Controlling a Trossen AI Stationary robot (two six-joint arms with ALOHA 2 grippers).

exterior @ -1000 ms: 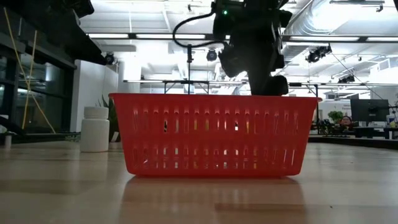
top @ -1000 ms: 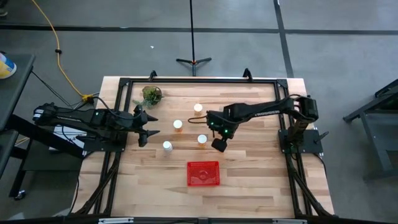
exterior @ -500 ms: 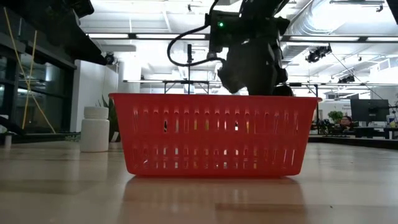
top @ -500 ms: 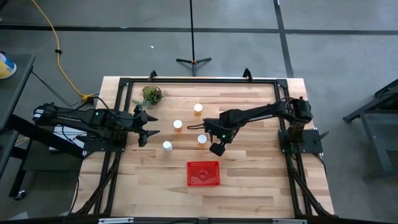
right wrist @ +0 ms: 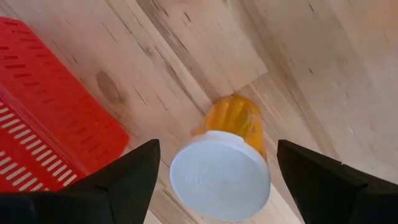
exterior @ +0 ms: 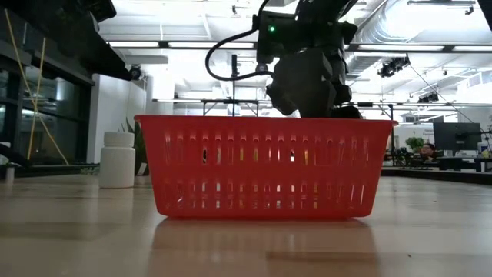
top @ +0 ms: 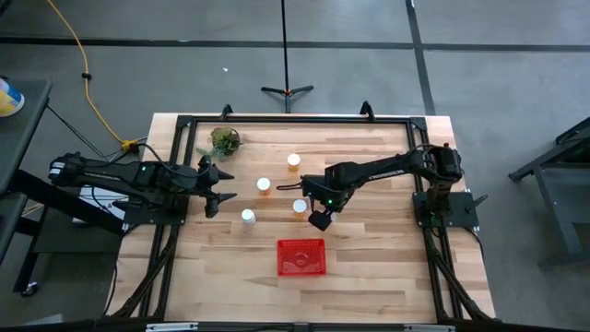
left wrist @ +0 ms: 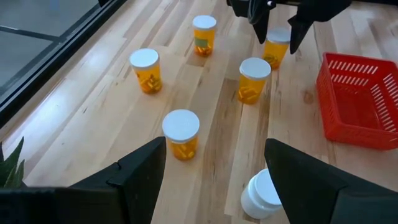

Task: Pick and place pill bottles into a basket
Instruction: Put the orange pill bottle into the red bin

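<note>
Several pill bottles stand upright on the table on their bases, orange with white caps. An all-white bottle sits near my left gripper. The red basket rests on the table near its front. My right gripper is open and points down over one bottle. Its fingers stand on either side of that bottle's cap without touching it. In the left wrist view this bottle shows between those fingers. My left gripper waits open at the table's left.
A small green plant stands at the far left corner. The basket's wall lies close beside the bottle under my right gripper. A black frame borders the table's far edge. Bare wood lies to the right of the basket.
My right gripper has sunk toward the bottle beneath it and has rolled a little about its pointing line. It has kept still over the last half second. Its fingers have stayed open.
</note>
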